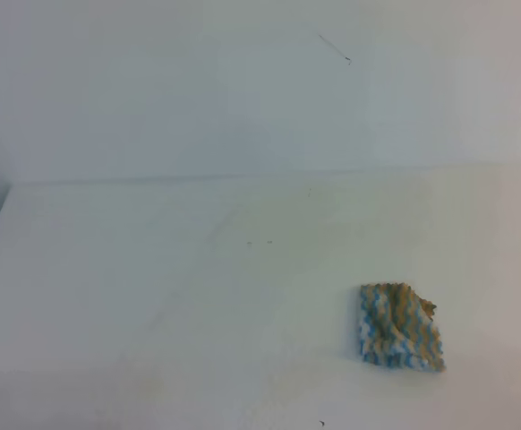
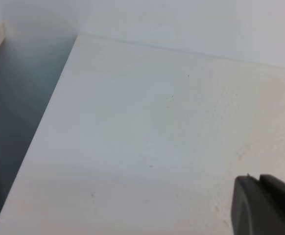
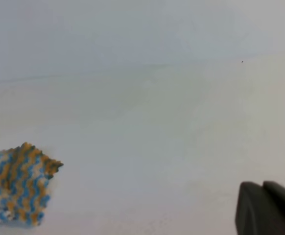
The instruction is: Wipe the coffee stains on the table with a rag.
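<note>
Blue, white and tan zigzag stripes mark the rag [image 1: 401,327], which lies rumpled and alone on the white table [image 1: 153,269], toward the right and near edge in the high view, with nothing touching it. No amber blotch shows anywhere; only a very faint yellowish tinge toward the table's middle, which may be a trace of the coffee stains, though the washed-out picture makes that hard to judge. The left gripper [image 2: 265,205] and the right gripper [image 3: 267,208] each show only a dark corner at the bottom of their wrist views, so how far either is open cannot be told; neither holds anything visible. The wiping looks not yet begun. A next move would need the right gripper brought over the rag
</note>
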Available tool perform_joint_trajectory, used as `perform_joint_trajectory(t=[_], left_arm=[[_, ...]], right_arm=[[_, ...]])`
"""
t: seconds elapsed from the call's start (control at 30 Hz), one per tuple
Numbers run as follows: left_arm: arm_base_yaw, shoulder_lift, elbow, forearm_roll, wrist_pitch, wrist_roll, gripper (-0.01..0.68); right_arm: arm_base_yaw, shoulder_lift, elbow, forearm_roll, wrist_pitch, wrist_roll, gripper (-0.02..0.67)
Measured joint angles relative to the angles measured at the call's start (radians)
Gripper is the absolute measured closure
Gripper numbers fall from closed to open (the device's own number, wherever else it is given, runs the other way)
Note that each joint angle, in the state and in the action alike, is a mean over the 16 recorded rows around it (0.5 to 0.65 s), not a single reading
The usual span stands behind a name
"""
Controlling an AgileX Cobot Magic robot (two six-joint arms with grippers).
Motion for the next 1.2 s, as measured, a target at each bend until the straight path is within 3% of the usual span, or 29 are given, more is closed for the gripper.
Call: perform_joint_trajectory(t=[1.2], left_arm=[[0.000, 0.000, 0.000, 0.000, 0.000, 0.001, 0.674]], right_arm=[[0.000, 0.000, 0.000, 0.000, 0.000, -0.007, 0.652]])
